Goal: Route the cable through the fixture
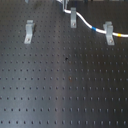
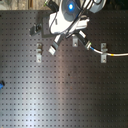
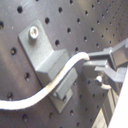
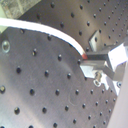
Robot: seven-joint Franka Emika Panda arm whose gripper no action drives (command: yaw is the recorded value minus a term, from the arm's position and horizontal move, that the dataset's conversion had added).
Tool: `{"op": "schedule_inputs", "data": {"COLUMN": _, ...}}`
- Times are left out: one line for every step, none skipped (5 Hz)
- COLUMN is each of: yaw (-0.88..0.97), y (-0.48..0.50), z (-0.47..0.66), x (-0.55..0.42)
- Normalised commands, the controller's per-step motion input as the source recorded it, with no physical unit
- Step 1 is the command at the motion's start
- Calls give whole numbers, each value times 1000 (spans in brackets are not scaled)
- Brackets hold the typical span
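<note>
The white cable (image 1: 86, 23) crosses the black perforated board at the first exterior view's top right. It passes the middle grey clip (image 1: 73, 18), carries a blue band (image 1: 95, 29), and lies in the right clip (image 1: 108, 33), with a yellow band (image 1: 122, 35) past that. A third clip (image 1: 29, 31) at the left holds nothing. In the first wrist view my gripper (image 3: 95, 64) is shut on the cable (image 3: 60, 75), which lies across the bare board. The second wrist view shows the same grip (image 4: 89, 60) on the cable (image 4: 50, 30).
The white arm (image 2: 67, 17) with a blue light hangs over the board's far middle in the second exterior view. A small dark block (image 2: 34, 30) sits left of it. A blue object (image 2: 1, 84) shows at the second exterior view's left edge.
</note>
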Motion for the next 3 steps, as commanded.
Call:
{"op": "schedule_inputs", "data": {"yaw": -442, "y": 5, "z": 143, "x": 4}}
{"op": "schedule_inputs", "data": {"yaw": -454, "y": -6, "z": 76, "x": -33}}
{"op": "schedule_inputs", "data": {"yaw": -445, "y": -7, "z": 1, "x": -20}}
